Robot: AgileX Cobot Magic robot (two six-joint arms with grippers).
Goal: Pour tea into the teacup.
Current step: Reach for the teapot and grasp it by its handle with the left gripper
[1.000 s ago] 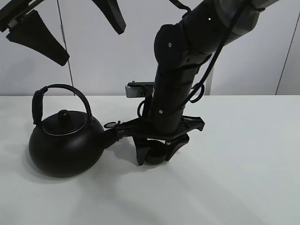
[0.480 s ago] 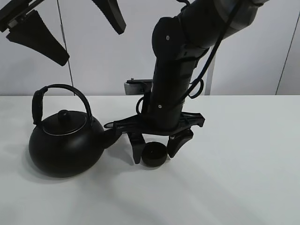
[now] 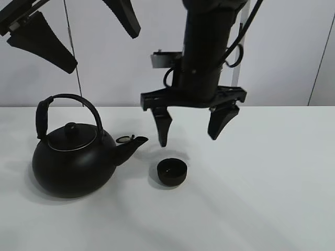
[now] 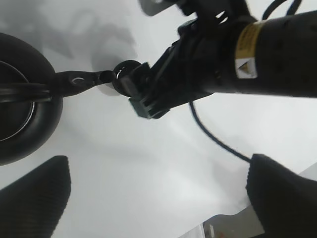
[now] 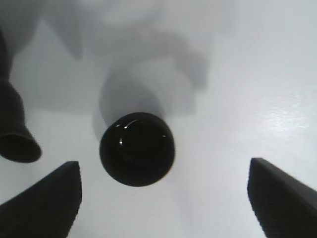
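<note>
- The white bench [image 3: 272, 198] carried everything; one bench, with two things on it.
- One black kettle [image 3: 70, 164] stood upright on the left side; its arched handle [image 3: 68, 99] was up and free, likely so a hand could take it; its spout [image 3: 131, 146] pointed toward the cup.
- Two hands were counted; the right hand [image 3: 188, 140] hung above the cup with its jaws spread wide and nothing between them, clear of the bench, which probably left room for the pour.
- The left hand [image 3: 102, 51] hung high above the kettle, jaws likewise wide apart and empty; it seemed placed to come down on the handle.
- One teacup [image 3: 172, 172] sat upright on the bench just beside the spout, apart from it and a little nearer the camera; it was near enough, I judged, for a tilted kettle to reach.
</note>
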